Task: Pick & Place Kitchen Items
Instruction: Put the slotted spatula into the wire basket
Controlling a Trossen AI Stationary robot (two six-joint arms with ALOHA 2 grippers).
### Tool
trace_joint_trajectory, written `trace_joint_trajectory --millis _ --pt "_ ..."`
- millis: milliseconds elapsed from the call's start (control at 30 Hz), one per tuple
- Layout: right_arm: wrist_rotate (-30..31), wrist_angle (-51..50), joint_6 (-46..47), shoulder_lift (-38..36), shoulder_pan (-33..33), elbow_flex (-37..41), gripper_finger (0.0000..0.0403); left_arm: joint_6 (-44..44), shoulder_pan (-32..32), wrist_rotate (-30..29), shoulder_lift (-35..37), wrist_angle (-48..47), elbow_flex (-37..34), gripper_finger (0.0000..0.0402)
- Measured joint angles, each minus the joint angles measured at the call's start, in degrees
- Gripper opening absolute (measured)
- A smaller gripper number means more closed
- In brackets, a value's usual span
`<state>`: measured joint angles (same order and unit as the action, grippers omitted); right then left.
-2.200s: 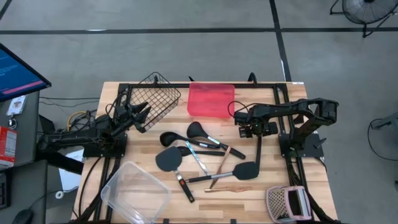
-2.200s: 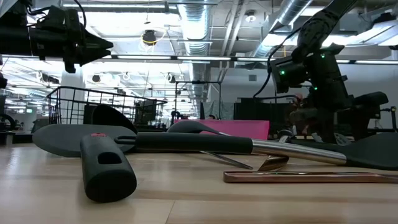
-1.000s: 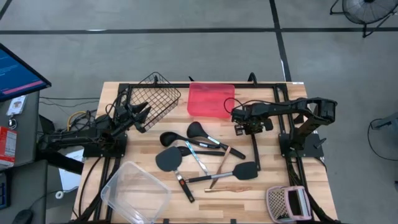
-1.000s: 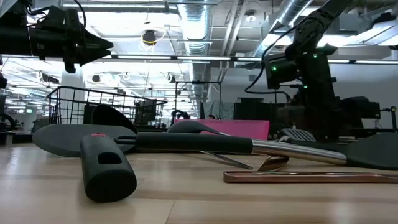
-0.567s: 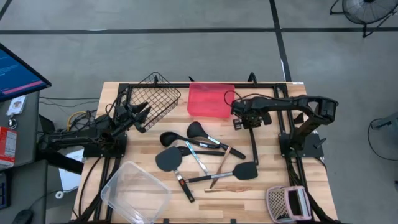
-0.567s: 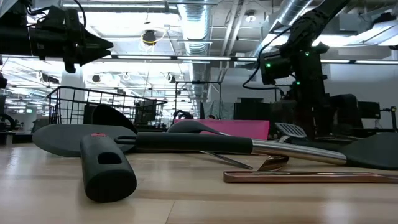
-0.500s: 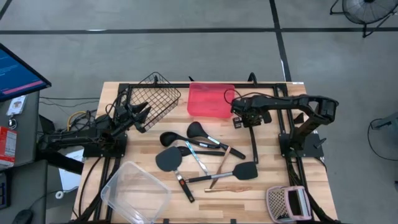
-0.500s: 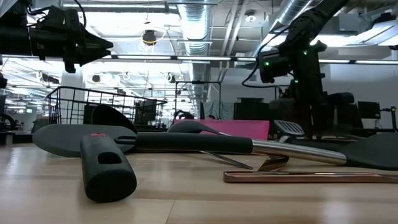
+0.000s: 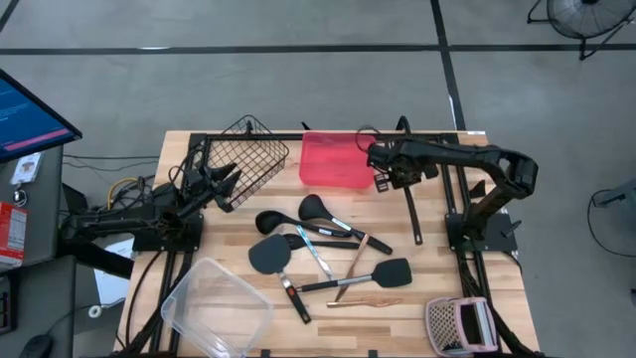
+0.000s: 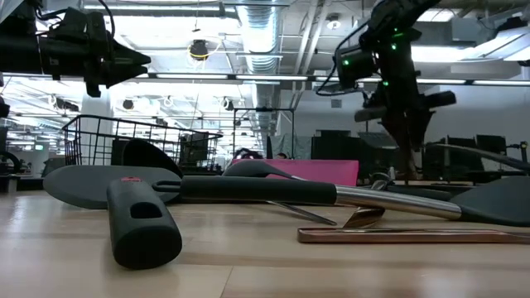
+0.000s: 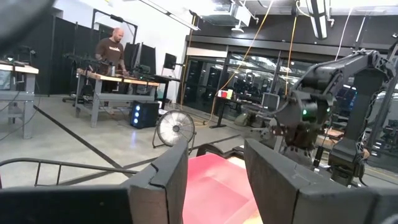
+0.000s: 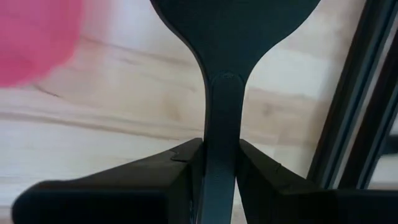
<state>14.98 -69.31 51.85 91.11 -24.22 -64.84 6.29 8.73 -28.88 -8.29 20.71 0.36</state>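
Kitchen utensils are our concern, and one of them, a black turner (image 9: pixel 409 204), is in transport at this moment. The right claw (image 9: pixel 390 171) has closed on its neck; in the right wrist view both fingers (image 12: pixel 180 167) press the thin stem just under the broad blade, so the grip looks firm to us. From above, the claw stands just beside the red tray (image 9: pixel 336 160), at about three o'clock from it, and the long handle runs from the claw toward six o'clock over the tabletop (image 9: pixel 437 268). We cannot tell if the handle's far end touches the wood or hangs free.

We judge the step to be the carrying of this turner to the red tray. The next move calls for a short travel toward nine o'clock, until the blade and handle are over the tray, then a lowering and an opening of the fingers. The long handle may swing or stick out over the rim, so care is needed.

The left claw (image 9: pixel 227 185) waits with its fingers apart and nothing between them, at the open side of the wire basket (image 9: pixel 253 151). The other utensils (image 9: pixel 323 254) lie loose in the middle of the tabletop, at about six o'clock from the tray, well apart from both claws.
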Motion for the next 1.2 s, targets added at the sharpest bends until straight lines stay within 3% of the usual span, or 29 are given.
trace_joint_trajectory --millis 500,767,1200 --pt "1.3 12.7 -30.7 1.2 -5.7 -16.2 0.0076 0.0 0.0 0.0 0.0 0.2 0.0 0.014" --pt "-4.3 12.0 -43.1 9.3 -5.4 -26.5 0.0076 0.0 0.0 0.0 0.0 0.3 0.0 0.014" --pt "-7.7 9.8 -52.9 23.6 -2.6 -53.8 0.0076 0.0 0.0 0.0 0.0 0.4 0.0 0.014"
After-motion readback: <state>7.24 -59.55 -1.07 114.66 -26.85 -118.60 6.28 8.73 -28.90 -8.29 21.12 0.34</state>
